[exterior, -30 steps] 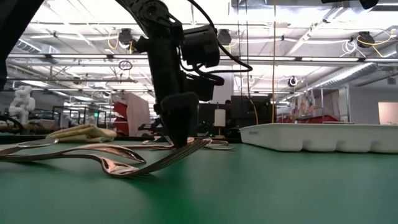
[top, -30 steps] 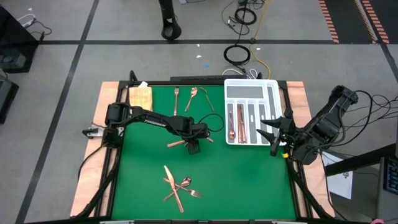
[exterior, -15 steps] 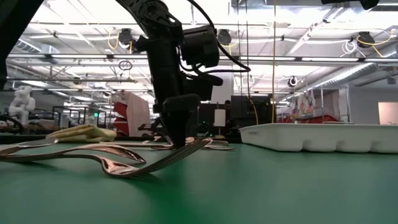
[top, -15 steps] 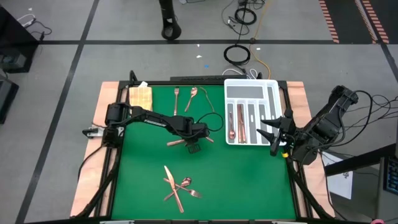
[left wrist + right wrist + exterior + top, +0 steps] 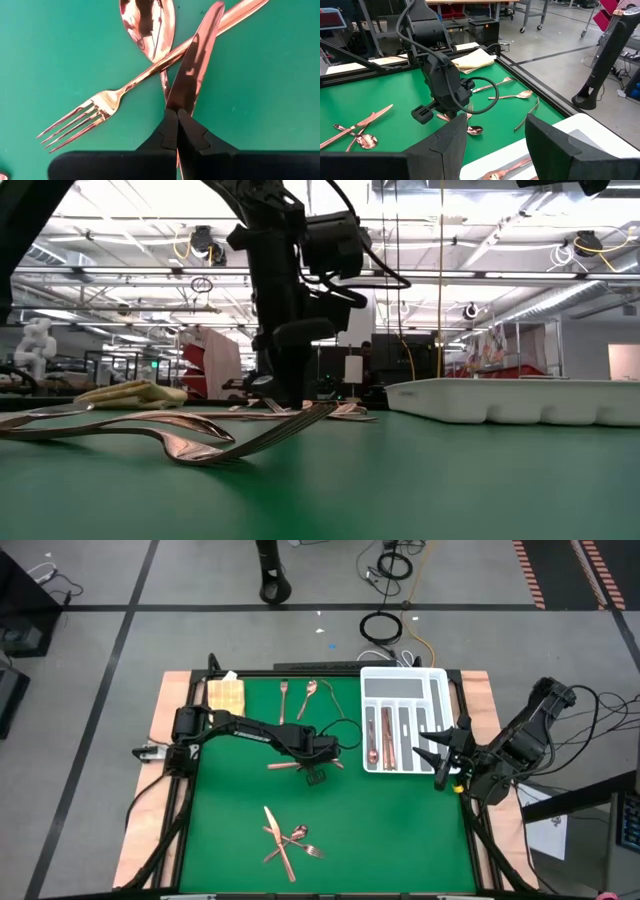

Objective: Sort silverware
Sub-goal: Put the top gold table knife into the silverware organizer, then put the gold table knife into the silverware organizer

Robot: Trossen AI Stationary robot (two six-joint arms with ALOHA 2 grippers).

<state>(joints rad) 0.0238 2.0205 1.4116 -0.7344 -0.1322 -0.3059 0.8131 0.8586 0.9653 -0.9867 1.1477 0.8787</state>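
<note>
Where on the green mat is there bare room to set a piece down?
Free: the green mat between the near cutlery pile and the right gripper; also the strip below the cloth. Crowded: around the left gripper, shut empty above a knife, and the white tray.

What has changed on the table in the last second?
The left end effector, shut empty above a knife, has risen slightly off the green mat in the low view. The right end effector waits open by the white tray. The cutlery stayed put.
</note>
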